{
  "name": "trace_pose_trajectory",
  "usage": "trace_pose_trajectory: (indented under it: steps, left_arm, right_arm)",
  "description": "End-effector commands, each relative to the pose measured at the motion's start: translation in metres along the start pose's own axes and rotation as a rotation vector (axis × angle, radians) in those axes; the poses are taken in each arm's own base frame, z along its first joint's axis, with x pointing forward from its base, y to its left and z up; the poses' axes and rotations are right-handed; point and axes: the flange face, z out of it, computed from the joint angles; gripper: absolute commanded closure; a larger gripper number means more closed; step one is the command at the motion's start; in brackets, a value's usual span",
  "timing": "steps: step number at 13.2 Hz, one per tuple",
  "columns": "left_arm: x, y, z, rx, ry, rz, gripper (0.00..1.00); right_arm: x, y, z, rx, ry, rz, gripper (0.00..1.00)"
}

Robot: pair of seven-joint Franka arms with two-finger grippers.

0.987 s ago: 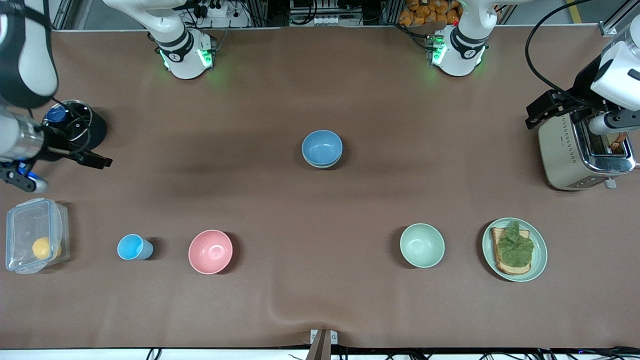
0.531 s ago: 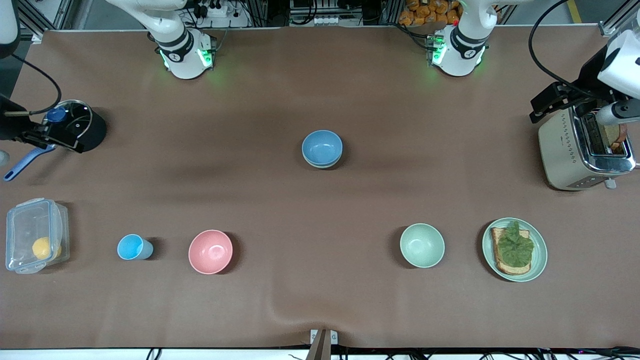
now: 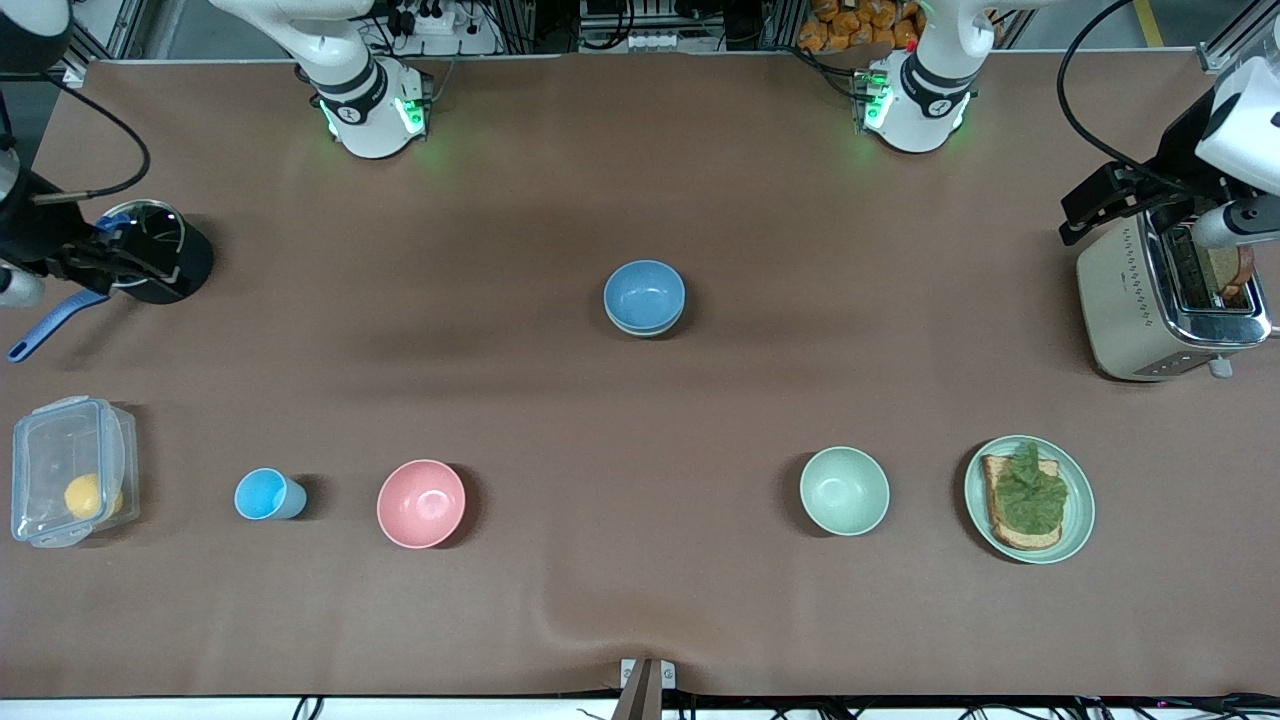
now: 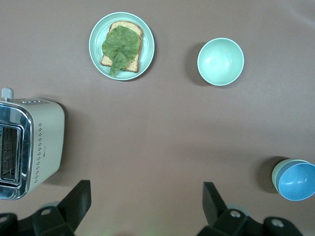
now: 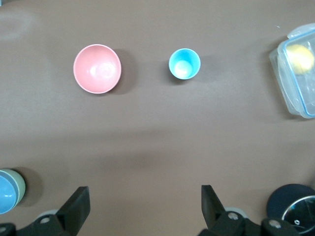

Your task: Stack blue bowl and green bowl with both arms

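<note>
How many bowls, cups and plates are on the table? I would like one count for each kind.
Bowls: 4 (blue bowl, green bowl under it, mint bowl, pink bowl)
Cups: 1 (cup)
Plates: 1 (plate)
Total: 6

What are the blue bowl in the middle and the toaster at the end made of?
The blue bowl looks like matte plastic or a fibre composite: flat even colour, no glare. It sits in the green bowl, which has the same dull finish. The toaster looks like cream-painted metal with a polished chrome top that mirrors the light.
</note>
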Motion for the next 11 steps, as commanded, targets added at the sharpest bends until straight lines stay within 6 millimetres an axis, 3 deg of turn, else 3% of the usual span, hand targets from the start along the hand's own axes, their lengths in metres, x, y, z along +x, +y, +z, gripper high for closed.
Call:
trace_pose_trajectory:
  steps: [1, 11]
  left_arm:
    - [-0.0106, 0.0011, -0.005, -0.021, -0.002, 0.015, 0.0]
    - [-0.0093, 0.0015, -0.0069, -0.021, -0.013, 0.021, 0.0]
  right_arm:
    - [-0.0003, -0.0014, -0.0044, 0.002, 0.008, -0.017, 0.0]
    - [-0.0039, -0.0024, -0.0061, -0.064, 0.003, -0.041, 0.0]
